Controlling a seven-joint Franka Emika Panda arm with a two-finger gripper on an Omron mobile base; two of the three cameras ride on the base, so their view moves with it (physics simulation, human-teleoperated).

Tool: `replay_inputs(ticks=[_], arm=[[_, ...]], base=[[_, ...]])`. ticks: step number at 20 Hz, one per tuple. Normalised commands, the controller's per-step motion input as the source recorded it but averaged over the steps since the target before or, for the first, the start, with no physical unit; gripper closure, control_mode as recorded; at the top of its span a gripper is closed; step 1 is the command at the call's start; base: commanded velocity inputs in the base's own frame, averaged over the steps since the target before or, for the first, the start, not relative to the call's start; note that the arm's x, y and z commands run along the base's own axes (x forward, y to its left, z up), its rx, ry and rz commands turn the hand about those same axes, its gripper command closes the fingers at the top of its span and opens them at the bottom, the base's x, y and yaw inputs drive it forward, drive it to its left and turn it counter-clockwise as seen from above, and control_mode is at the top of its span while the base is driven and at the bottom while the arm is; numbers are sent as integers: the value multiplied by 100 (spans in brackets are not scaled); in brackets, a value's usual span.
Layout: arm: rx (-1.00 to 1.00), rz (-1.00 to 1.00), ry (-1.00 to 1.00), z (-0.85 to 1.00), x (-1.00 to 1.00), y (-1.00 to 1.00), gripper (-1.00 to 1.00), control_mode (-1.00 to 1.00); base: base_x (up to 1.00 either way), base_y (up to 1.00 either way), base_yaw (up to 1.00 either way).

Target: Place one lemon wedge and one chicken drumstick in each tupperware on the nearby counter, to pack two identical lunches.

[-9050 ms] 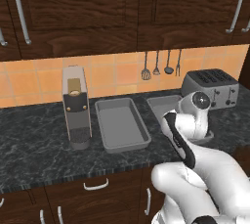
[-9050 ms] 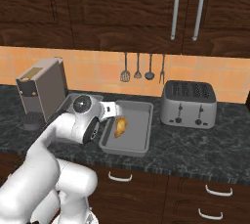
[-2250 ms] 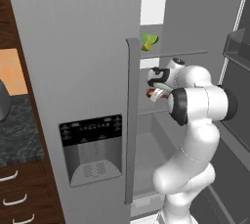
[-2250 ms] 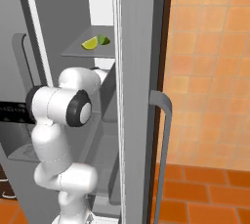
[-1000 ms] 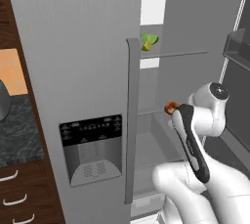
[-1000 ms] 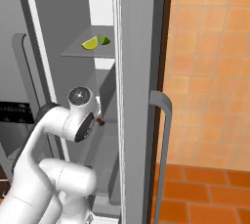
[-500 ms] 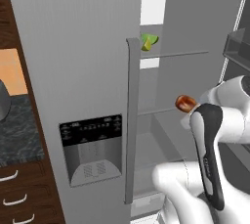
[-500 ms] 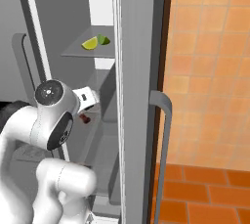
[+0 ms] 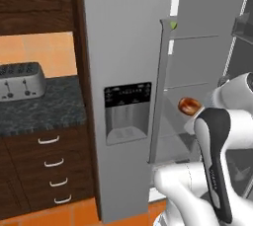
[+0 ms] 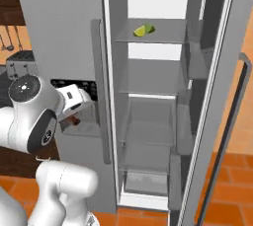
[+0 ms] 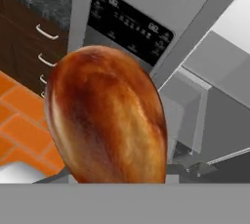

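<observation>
1. Orange-brown and glossy, the chicken drumstick (image 11: 105, 120) is looming right in front of the hand camera; we are judging that the gripper (image 10: 74, 116) is clamped on it, fingers partly closed around its width, though the finger tips themselves are hidden behind the meat.
2. We are seeing the same drumstick in the left base view as a small brown knob at the end of the arm, in front of the fridge's open compartment, clear of the shelves.
3. We are reading this step as the carry: the drumstick is out of the fridge (image 9: 123, 47) and needs to go to a tupperware on the counter.
4. Just beyond the hand, the dispenser panel (image 11: 129, 25) is facing us on the closed fridge door.
5. Farther in, the lemon wedges (image 10: 143, 30) are lying on an upper shelf of the open compartment, not yet fetched.
6. Farthest to the side, the counter (image 9: 37, 109) with its toaster (image 9: 20, 81) is waiting; next we are needing to drive the base that way, holding the grip steady, and find a tray that lacks its drumstick.
</observation>
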Motion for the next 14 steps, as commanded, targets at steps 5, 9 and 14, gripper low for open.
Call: replay_inputs(ticks=[5, 9, 14], arm=[[0, 0, 0, 0, 0, 0, 100, 100], [0, 0, 0, 0, 0, 0, 100, 100], [0, 0, 0, 0, 0, 0, 100, 100]], base=[[-8, 100, -2], [4, 100, -6], [22, 100, -8]])
